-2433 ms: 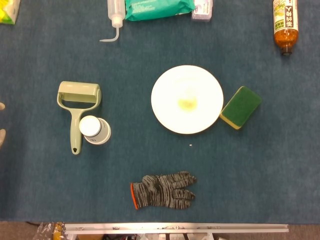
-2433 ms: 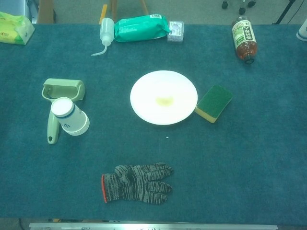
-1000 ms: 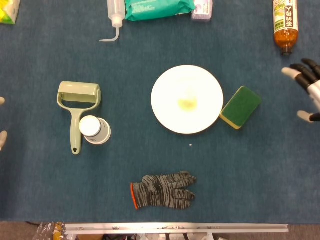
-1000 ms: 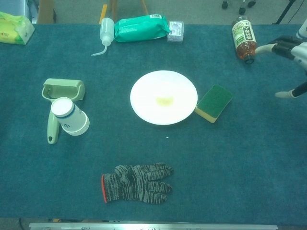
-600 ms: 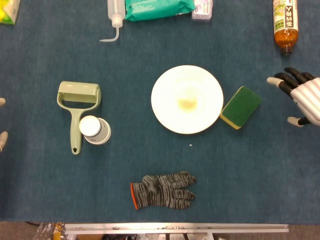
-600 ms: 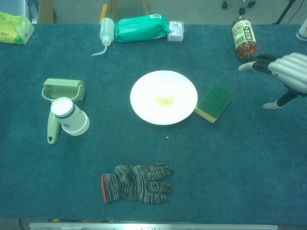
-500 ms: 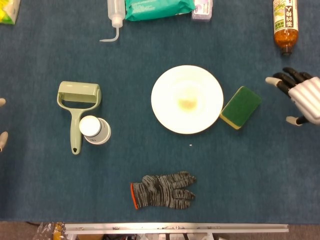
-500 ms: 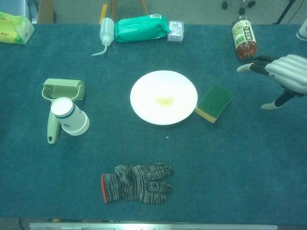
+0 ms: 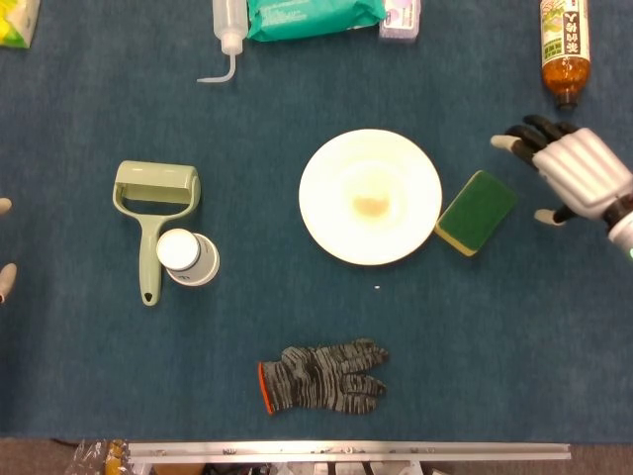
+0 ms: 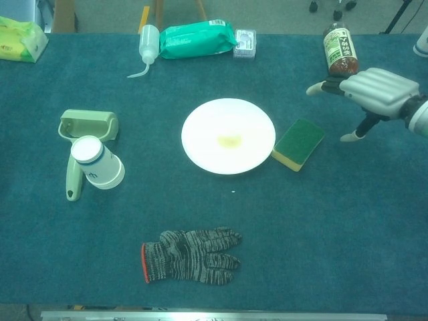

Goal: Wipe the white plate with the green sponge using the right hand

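Observation:
The white plate sits mid-table with a small yellowish smear at its centre. Just right of its rim lies the green sponge, green face up with a yellow underside. My right hand hovers right of the sponge, fingers spread and pointing left, holding nothing and not touching it. Only the fingertips of my left hand show at the left edge of the head view; its state is unclear.
A brown drink bottle lies just behind my right hand. A squeeze bottle, green packet and small box line the far edge. A green roller and white cup sit left; a knitted glove lies near the front.
My right hand has come in from the right edge and moved left toward the sponge, still with fingers spread. Nothing on the table has shifted.

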`<state>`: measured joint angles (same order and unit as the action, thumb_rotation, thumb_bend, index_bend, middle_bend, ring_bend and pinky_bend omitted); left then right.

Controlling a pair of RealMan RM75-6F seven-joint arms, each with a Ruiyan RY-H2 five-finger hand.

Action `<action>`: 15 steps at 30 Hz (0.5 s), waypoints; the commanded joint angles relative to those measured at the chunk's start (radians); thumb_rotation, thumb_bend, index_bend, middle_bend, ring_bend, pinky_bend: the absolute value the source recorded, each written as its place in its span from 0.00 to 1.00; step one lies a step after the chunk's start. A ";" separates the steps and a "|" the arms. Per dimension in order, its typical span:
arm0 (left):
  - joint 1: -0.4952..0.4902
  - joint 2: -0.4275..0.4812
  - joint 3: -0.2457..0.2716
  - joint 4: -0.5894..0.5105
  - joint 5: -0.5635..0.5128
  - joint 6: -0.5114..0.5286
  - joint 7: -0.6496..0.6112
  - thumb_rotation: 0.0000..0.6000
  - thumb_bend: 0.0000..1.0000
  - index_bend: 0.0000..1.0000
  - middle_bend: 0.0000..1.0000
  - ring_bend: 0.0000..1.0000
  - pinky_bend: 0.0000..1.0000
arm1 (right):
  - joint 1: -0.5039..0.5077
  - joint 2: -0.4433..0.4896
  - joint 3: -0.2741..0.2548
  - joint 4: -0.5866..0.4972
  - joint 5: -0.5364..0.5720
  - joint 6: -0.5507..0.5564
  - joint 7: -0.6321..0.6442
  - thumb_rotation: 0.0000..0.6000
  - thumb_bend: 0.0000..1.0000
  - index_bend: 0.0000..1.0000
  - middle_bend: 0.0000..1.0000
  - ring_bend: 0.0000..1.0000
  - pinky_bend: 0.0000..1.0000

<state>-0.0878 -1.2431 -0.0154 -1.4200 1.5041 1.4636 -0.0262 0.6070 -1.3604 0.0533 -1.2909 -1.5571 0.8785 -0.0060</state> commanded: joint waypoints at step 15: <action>0.003 -0.020 0.002 0.042 0.001 -0.001 -0.046 1.00 0.27 0.23 0.19 0.18 0.34 | 0.060 -0.002 -0.037 -0.051 0.007 -0.063 -0.081 1.00 0.00 0.17 0.18 0.10 0.28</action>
<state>-0.0842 -1.2612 -0.0134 -1.3796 1.5055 1.4637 -0.0712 0.6669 -1.3629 0.0189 -1.3396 -1.5537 0.8178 -0.0829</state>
